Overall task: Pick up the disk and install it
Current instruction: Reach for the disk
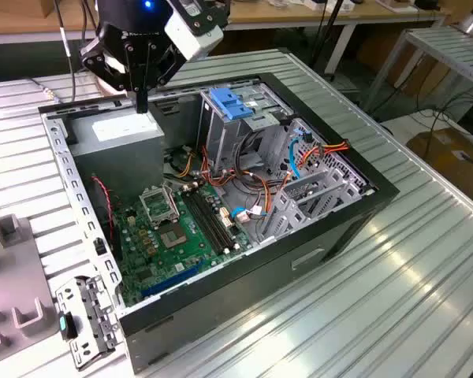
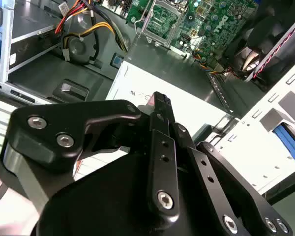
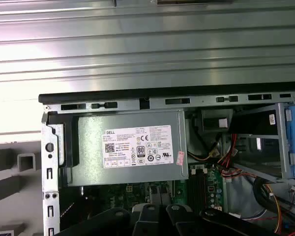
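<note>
My gripper (image 1: 142,104) hangs from the arm at the back of the exterior view's left, just above the grey power supply (image 1: 126,130) inside the open computer case (image 1: 221,315). Its dark fingers stand together with nothing between them; in the second wrist view the gripper (image 2: 158,98) points at the supply's white label (image 2: 137,91). A blue slotted plastic piece (image 1: 232,102) sits atop the metal drive cage (image 1: 244,134), with no dark drive body visible on it. The disk is out of view.
The case lies open on a slatted metal table (image 1: 394,260), with the green motherboard (image 1: 173,228) and orange and blue cables (image 1: 299,157) inside. Grey fixtures (image 1: 12,228) and a metal bracket (image 1: 87,319) lie at the exterior view's left. Benches stand behind.
</note>
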You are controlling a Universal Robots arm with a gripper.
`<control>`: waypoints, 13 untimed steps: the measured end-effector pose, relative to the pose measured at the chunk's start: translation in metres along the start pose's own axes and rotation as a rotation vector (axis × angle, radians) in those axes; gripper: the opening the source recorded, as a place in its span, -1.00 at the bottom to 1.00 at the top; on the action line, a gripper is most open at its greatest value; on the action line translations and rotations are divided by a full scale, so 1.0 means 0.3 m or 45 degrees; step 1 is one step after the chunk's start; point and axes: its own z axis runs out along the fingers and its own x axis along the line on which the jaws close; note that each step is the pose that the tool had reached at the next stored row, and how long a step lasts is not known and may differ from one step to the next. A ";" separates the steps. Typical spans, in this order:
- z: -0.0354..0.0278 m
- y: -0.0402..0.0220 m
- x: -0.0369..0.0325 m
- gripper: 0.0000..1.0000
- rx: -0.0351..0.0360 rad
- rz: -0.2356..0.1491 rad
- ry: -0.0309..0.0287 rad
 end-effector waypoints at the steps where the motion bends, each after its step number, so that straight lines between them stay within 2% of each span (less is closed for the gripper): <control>1: 0.000 0.000 0.000 -0.79 0.0000 0.000 0.0000; 13: -0.001 -0.002 0.020 -0.79 0.0001 0.000 0.0000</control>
